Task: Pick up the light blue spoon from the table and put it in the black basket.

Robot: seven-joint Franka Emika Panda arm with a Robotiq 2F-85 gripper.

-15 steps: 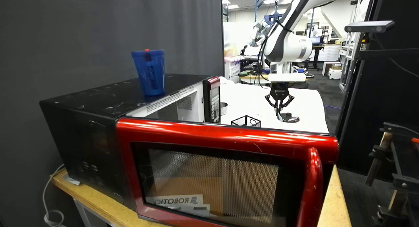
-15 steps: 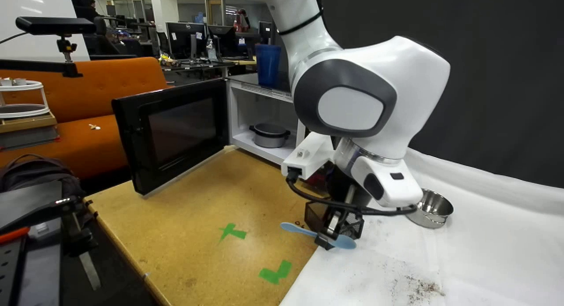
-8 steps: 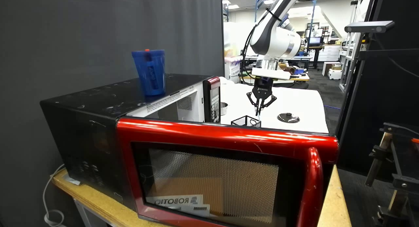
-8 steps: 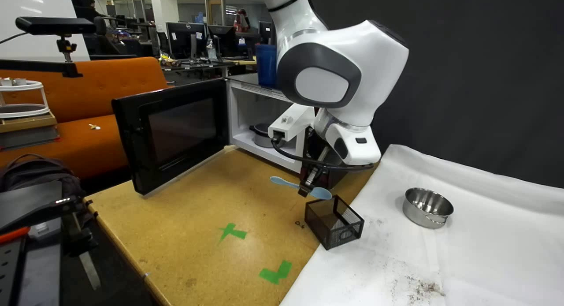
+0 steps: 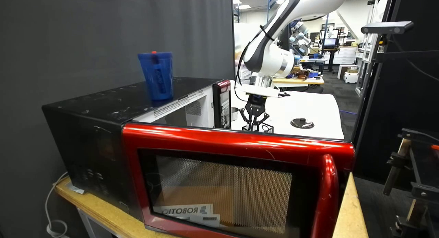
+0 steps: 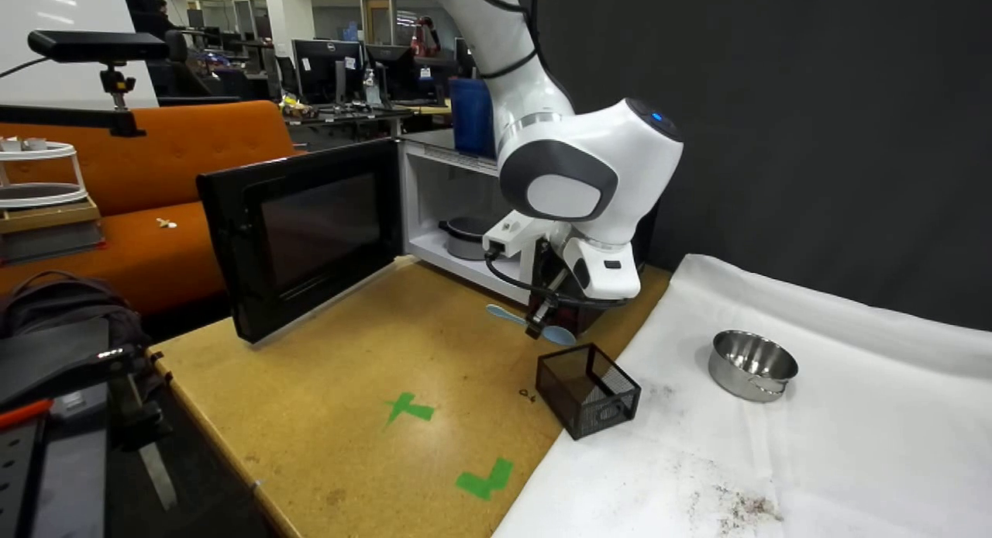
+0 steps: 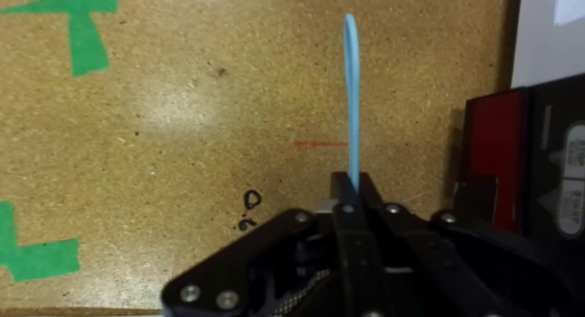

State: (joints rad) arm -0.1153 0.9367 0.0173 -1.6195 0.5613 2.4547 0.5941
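My gripper (image 6: 536, 329) is shut on the light blue spoon (image 6: 558, 336) and holds it in the air. In the wrist view the fingertips (image 7: 355, 180) pinch the spoon (image 7: 353, 79), whose handle points away from the gripper. The black basket (image 6: 608, 415) is a see-through mesh box standing where the white table top (image 6: 860, 460) meets the wooden surface. In an exterior view the spoon appears above and behind the basket, on the microwave side. In an exterior view the gripper (image 5: 252, 126) overlaps the basket (image 5: 268, 129), and the spoon is hard to make out there.
The microwave door (image 5: 236, 138) stands open; the microwave body (image 5: 89, 118) carries a blue cup (image 5: 157, 76). A grey pot (image 6: 465, 243) sits inside it. A steel pot (image 6: 750, 367) and a dark lid (image 5: 302, 123) rest on the white table. Green tape (image 6: 488, 480) marks the wood.
My gripper, still shut on the spoon, has moved over and past the basket toward the microwave. It moved clear of the basket, then shifted a little further the same way. The basket has not moved.
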